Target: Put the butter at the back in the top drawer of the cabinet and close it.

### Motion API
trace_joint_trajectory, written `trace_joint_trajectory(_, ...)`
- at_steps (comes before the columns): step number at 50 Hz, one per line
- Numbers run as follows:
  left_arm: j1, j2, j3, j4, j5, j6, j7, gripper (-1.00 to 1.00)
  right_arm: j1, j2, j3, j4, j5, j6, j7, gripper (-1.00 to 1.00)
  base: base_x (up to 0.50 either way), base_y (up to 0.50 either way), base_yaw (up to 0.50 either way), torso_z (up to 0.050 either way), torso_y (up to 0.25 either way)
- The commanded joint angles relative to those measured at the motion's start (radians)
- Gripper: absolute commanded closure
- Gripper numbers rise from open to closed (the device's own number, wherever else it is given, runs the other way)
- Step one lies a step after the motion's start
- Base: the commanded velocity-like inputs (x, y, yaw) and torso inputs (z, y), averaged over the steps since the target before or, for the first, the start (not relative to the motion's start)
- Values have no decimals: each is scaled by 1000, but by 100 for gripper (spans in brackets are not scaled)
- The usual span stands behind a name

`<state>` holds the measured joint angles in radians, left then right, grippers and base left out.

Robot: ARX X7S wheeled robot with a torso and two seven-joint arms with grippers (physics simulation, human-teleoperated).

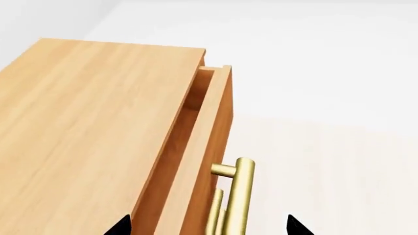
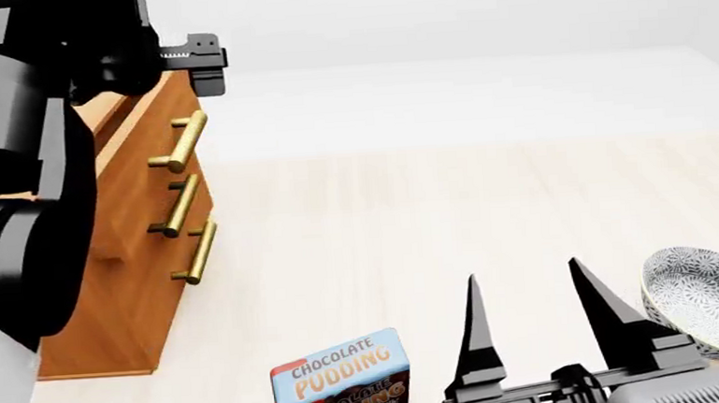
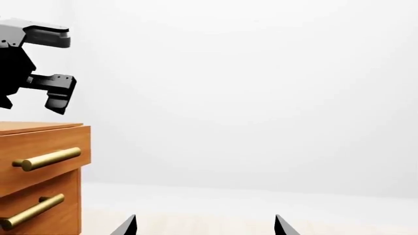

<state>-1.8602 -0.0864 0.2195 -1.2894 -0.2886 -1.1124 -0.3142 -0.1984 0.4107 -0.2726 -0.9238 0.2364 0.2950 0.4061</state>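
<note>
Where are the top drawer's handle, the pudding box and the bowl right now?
top drawer handle (image 1: 240,196), left wrist view, on the brass bar.
chocolate pudding box (image 2: 340,371), head view, on its lettered blue lid.
bowl (image 2: 703,300), head view, on its patterned inner wall.

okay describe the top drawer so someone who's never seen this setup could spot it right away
Start at the cabinet, the big orange-brown wooden box at the left of the head view. Three brass bar handles run down its front; the top drawer is behind the highest one, just under the left gripper. Unlike the two lower drawers, it stands slightly open, with a narrow gap behind its front panel.
</note>
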Motion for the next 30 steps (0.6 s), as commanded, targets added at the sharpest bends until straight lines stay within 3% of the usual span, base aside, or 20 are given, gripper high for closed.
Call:
trace_joint_trajectory(1, 4, 4, -9, -13, 40, -13, 24, -100, 2, 7, -12, -16, -6, 12, 10, -100, 0, 0, 0, 0, 0)
trace_joint_trajectory(9, 42, 15, 52, 36, 78, -40, 87, -100, 1, 10, -22, -11, -13, 4, 14, -100, 0, 0, 0, 0, 0)
trace_joint_trajectory(30, 121, -10, 70, 171, 69, -95, 79, -100, 4, 18, -37, -17, -19, 8, 29, -100, 0, 0, 0, 0, 0)
